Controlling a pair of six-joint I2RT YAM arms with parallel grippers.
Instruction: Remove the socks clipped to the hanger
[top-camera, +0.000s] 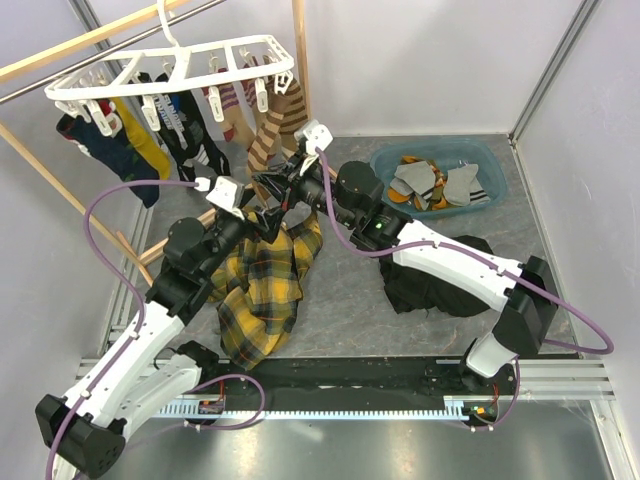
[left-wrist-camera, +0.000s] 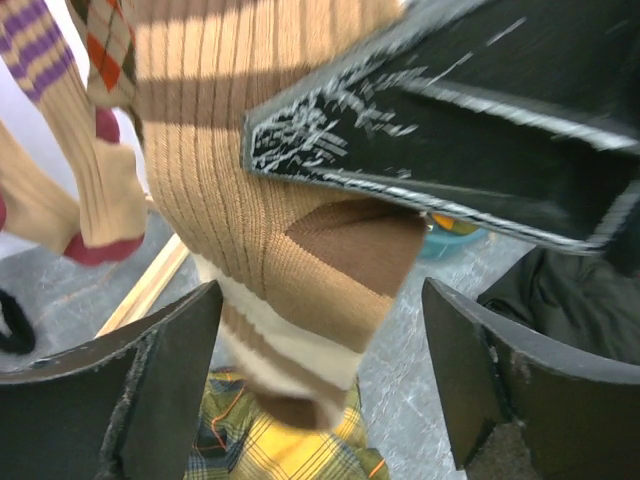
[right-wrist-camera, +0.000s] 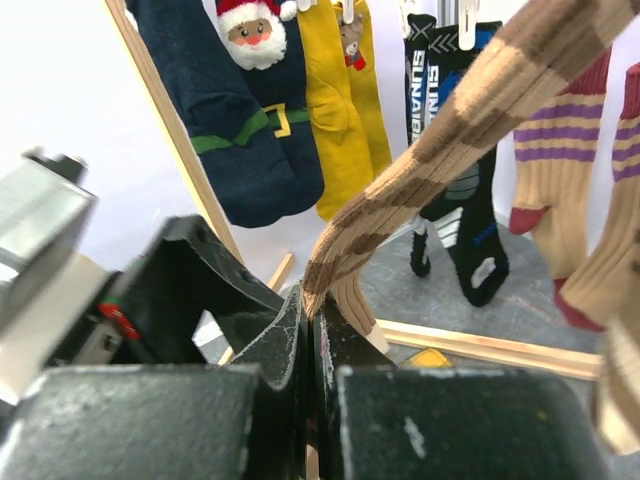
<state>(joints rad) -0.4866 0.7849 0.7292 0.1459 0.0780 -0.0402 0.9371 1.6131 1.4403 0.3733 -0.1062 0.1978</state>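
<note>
- right gripper (right-wrist-camera: 312, 318) clenched on the leg of a tan-and-brown striped sock (right-wrist-camera: 450, 130); the sock runs up and to the right from the fingertips, pulled taut at a slant
- the top of that sock leaves the right wrist view; in the top view it hangs from the right end of the white hanger (top-camera: 170, 65), above and beyond the gripper
- left gripper (left-wrist-camera: 320, 335) released, fingers (left-wrist-camera: 165, 360) wide apart, holding nothing; the striped sock hangs just ahead, between the two fingers, cannot tell if it touches them
- one black finger (left-wrist-camera: 430, 120) of the right gripper sits above and to the right of the left gripper, against the sock
- other socks clipped to the hanger, all beyond the right gripper: navy Santa sock (right-wrist-camera: 240, 130) up-left, mustard sock (right-wrist-camera: 345, 110) beside it, black sock (right-wrist-camera: 465, 230) behind the striped one, tan-purple sock (right-wrist-camera: 555, 170) with red toe at far right
- yellow plaid cloth (top-camera: 262, 290) lies on the table below both grippers; it shows under the left gripper's fingers
- black garment (top-camera: 430, 280) lies under the right arm, well behind its gripper
- blue tub (top-camera: 470, 150) sits to the right of the right gripper and holds grey and orange loose socks (top-camera: 440, 182)
</note>
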